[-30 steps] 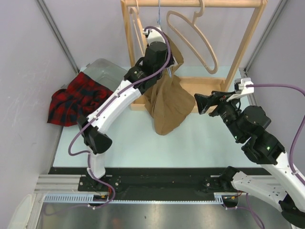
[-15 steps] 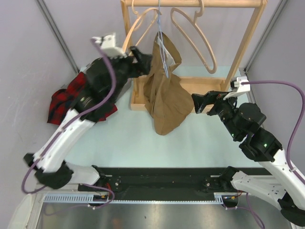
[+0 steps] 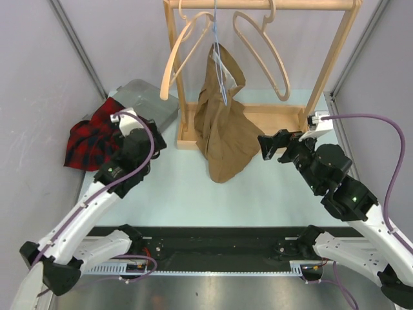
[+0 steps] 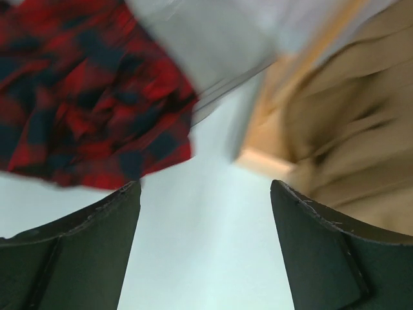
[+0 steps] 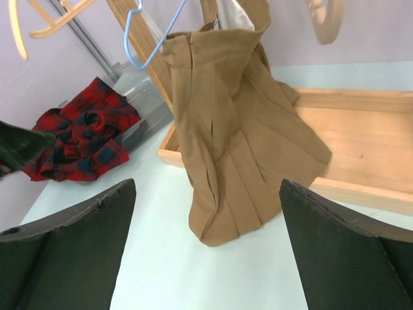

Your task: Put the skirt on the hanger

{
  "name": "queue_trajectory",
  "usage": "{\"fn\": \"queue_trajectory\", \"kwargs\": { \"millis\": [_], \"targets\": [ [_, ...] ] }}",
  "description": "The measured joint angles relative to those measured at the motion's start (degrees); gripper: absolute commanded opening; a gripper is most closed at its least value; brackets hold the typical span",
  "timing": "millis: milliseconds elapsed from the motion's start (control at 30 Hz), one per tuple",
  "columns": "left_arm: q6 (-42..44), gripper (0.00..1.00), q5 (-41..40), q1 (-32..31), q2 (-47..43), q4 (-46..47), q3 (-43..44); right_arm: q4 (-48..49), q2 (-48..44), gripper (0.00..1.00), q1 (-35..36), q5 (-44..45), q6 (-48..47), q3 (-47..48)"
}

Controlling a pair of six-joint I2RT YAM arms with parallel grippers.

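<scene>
Bench: pale smooth bench (image 3: 181,194), with a light wooden rack (image 3: 173,77) at its far side.
Skirt: tan pleated fabric skirt (image 3: 222,139) hung on a thin blue wire hanger (image 3: 219,71) from the rail, its hem slumped on the bench.
Left arm: left end effector (image 4: 205,194) spread apart, empty, near a red plaid cloth (image 3: 90,132).
Right arm: right end effector (image 5: 206,194) spread apart, empty, facing the skirt.
Risk: the bunched, lopsided drape may slide off the slick wire, and a brush from either arm could swing it loose.

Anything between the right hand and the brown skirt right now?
Nothing visible. The right hand is open and faces the skirt across bare table. The skirt hangs on the wooden rack, with its lower part draped in front of the rack's base.
</scene>
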Motion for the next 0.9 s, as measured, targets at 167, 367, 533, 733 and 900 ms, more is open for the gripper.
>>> {"fn": "queue_trajectory", "kwargs": {
  "millis": [167, 367, 533, 733, 900],
  "targets": [
    [-2.5, 0.85, 3.7, 9.8, 1.0, -0.4, -9.9, -0.4, 3.2, 0.98, 0.0, -1.1, 1.0, 0.3],
    [-2.9, 0.87, 8.2, 19.6, 13.3, 4.3, -5.6, -0.4, 7.1, 0.98, -0.2, -3.0, 1.0, 0.3],
    [-2.1, 0.96, 11.1, 24.7, 26.8, 7.8, 2.8, 0.5, 8.3, 0.98, -1.3, -4.2, 1.0, 0.3],
    [-0.7, 1.00, 14.0, 29.0, 39.2, 11.6, 11.8, 3.0, 8.5, 0.98, -3.6, -6.1, 1.5, -0.6],
    [0.1, 0.71, 16.7, 30.9, 48.5, 12.0, 18.8, 4.1, 10.4, 0.98, -5.6, -7.7, 2.1, -0.8]
  ]
}}
